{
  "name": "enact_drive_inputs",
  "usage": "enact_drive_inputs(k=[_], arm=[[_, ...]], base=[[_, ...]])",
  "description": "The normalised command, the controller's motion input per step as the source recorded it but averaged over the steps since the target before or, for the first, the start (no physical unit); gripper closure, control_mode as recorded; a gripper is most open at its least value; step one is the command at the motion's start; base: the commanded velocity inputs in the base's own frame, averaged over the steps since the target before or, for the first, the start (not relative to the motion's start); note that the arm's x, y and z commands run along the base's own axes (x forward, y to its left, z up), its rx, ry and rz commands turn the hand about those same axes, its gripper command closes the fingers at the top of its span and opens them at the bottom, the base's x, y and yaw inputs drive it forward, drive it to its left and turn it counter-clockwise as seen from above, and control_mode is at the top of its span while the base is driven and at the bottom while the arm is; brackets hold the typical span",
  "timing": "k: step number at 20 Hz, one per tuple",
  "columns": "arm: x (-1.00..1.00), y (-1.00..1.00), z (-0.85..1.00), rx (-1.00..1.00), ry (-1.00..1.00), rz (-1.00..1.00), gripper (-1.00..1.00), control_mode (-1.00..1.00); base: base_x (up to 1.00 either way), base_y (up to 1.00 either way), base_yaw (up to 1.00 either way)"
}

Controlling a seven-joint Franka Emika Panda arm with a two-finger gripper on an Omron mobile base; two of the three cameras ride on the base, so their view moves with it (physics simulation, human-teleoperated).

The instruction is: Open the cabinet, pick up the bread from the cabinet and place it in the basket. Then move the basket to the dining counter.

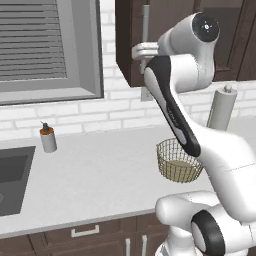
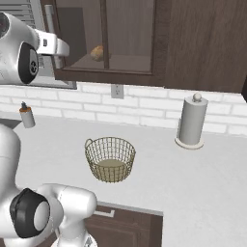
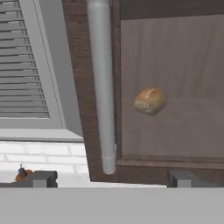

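Looking from the left base view: the white arm reaches up so its gripper sits at the lower left corner of the dark brown cabinet, right by the silver bar handle.
Basket, left base view: the wire basket stands on the grey-white worktop, partly behind the arm, with a soap bottle well to its left near the sink.
Right base view: the bread lies on the shelf behind the cabinet's closed glass door; the basket sits on the worktop below it and is empty; a paper towel roll stands off to its right.
Hand view: the handle runs upright between the two wide-spread finger tips, nearer the left one; neither touches it.
Bread, hand view: the roll shows through the glass, right of the handle.
Gripper state: jaws fully apart, holding nothing.
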Motion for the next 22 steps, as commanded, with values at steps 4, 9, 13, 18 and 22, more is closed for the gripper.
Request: enact_drive_inputs(k=[4,9,13,18,22], arm=[[0.53,0.1,0.0,0.0,0.0,0.0,-1.0,-1.0],[0.55,0.14,-0.1,0.0,0.0,0.0,-1.0,-1.0],[0.5,0.03,-0.15,0.0,0.0,0.0,-1.0,-1.0],[0.57,0.0,-0.53,0.0,-0.06,0.0,1.0,-1.0],[0.66,-0.03,-0.74,0.0,-0.06,-0.01,1.0,-1.0]], base=[[0.0,0.0,0.0],[0.0,0.0,0.0],[0.0,0.0,0.0],[0.0,0.0,0.0],[0.0,0.0,0.0]])
